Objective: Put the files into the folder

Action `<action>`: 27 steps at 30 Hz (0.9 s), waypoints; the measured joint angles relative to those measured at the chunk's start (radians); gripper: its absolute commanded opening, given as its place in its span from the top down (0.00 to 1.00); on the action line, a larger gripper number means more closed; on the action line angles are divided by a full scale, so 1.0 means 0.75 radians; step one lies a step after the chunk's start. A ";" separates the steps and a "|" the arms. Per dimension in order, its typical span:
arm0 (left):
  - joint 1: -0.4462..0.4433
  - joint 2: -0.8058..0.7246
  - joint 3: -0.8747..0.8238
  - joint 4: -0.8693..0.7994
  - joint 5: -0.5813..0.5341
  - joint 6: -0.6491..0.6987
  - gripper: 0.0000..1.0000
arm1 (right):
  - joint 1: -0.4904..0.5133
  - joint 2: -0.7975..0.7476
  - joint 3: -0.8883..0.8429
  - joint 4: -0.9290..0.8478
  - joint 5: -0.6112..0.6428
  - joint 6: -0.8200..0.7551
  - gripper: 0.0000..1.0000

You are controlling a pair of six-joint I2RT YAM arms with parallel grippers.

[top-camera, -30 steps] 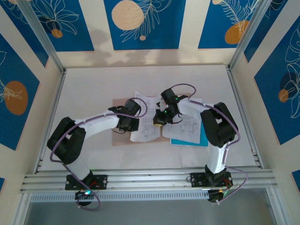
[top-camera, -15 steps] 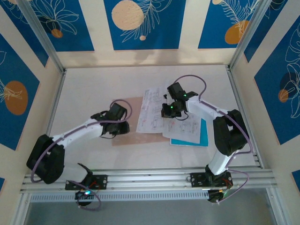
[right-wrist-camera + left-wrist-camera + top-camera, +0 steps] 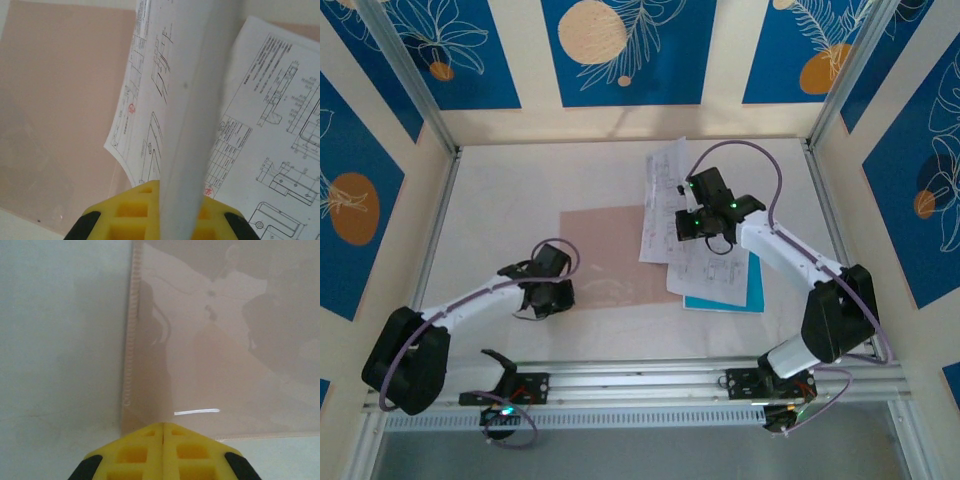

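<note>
Right fingers point(image 3: 127, 212) point(image 3: 684, 227) clamped on one white printed sheet point(image 3: 150, 100) point(image 3: 663, 195). In the right wrist view the sheet's edge runs up from between the yellow pads. The sheet curls and stands tilted up off the desk point(image 3: 510, 200). In the top view it is upper centre-right, its lower end over the middle of the folder point(image 3: 605, 250) and its upper end near the back of the desk.

Left fingers point(image 3: 140, 452) point(image 3: 558, 298) are pressed together, with no gap between the yellow pads. The tips are at the folder's near-left corner, lower left of centre in the top view. Cannot tell whether they pinch the card or only meet it.

The folder is pinkish-tan and lies flat at the centre of the top view, with white sheets on its right part. In the left wrist view it point(image 3: 215, 365) is glossy with dim reflections, and its left edge runs down the middle of the frame. In the right wrist view it point(image 3: 60, 100) takes the left half.

The other files point(image 3: 715, 270) point(image 3: 280, 125) are white sheets with black line drawings and text. They lie flat on the folder's right part, centre-right in the top view. The pile's left corner overlaps the folder. The cyan sheet point(image 3: 756, 285) is under the pile, showing along its right and lower sides.

The desk is white and bare left of the folder point(image 3: 60, 340).
</note>
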 measured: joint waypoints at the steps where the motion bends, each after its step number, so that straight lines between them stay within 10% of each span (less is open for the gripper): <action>1: 0.001 -0.005 -0.009 0.002 -0.001 -0.002 1.00 | 0.010 -0.010 0.000 -0.003 0.009 -0.009 1.00; 27: 0.010 -0.021 -0.060 0.042 -0.015 -0.012 1.00 | 0.170 -0.102 -0.226 0.078 -0.035 0.008 1.00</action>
